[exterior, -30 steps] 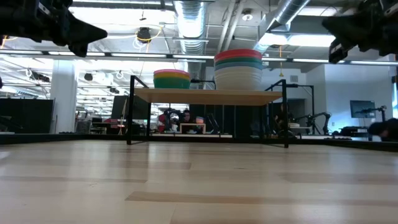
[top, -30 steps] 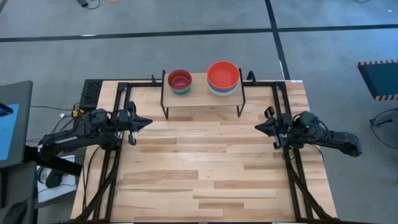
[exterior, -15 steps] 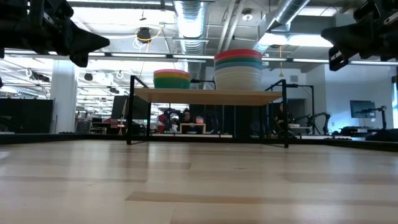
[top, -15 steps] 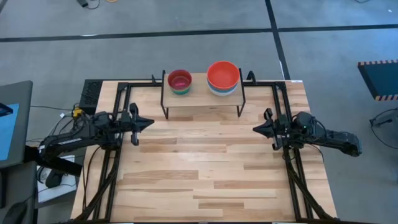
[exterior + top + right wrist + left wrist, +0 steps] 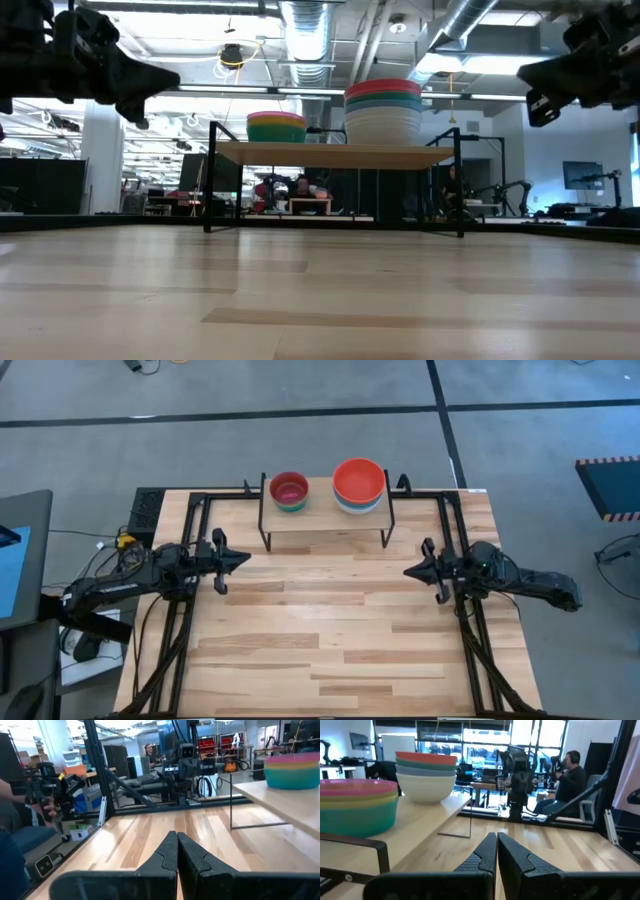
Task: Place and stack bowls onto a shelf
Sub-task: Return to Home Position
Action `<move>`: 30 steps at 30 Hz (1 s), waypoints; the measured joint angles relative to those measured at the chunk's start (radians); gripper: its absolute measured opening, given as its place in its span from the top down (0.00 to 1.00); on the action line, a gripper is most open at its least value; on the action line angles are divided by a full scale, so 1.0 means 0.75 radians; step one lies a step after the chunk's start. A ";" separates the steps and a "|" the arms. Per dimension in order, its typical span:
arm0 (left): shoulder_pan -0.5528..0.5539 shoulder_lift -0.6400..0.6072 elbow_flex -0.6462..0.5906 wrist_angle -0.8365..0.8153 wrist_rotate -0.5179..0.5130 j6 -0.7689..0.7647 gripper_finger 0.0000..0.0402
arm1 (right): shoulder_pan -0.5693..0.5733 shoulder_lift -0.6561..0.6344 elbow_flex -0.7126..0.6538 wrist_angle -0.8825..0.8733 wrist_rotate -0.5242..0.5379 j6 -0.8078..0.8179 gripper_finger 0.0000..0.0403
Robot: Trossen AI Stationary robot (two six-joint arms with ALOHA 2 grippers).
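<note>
The shelf (image 5: 325, 525) stands at the table's far edge on thin black legs. Two stacks of bowls rest on its plank. The smaller stack (image 5: 289, 491) has a pink bowl on top, over yellow, lime and teal ones (image 5: 355, 805). The larger stack (image 5: 359, 484) has a red-orange bowl on top and a white one at the bottom (image 5: 425, 777). My left gripper (image 5: 246, 557) hovers shut at the table's left side, pointing right. My right gripper (image 5: 406, 571) hovers shut at the right side, pointing left. Both hang above the table (image 5: 175, 77) (image 5: 523, 73) and hold nothing (image 5: 496, 836) (image 5: 177, 834).
Black frame rails (image 5: 190, 610) (image 5: 470, 630) run along the table's left and right sides. Bare wooden tabletop (image 5: 330, 620) lies between the arms, in front of the shelf. A seated person (image 5: 570, 775) and a person's hand (image 5: 47, 807) show in the room beyond the table.
Both grippers have sunk a little toward the table while staying shut. The right one has also crept slightly toward the table's middle. The bowls and the shelf have not moved.
</note>
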 joint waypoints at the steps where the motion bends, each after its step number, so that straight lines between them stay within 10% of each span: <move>1: -0.003 0.002 0.000 0.000 -0.001 0.002 1.00 | 0.001 0.000 -0.015 0.012 -0.003 0.003 0.95; 30: -0.059 0.005 -0.003 -0.292 0.006 -0.065 1.00 | -0.002 0.001 -0.079 0.075 -0.027 0.071 0.87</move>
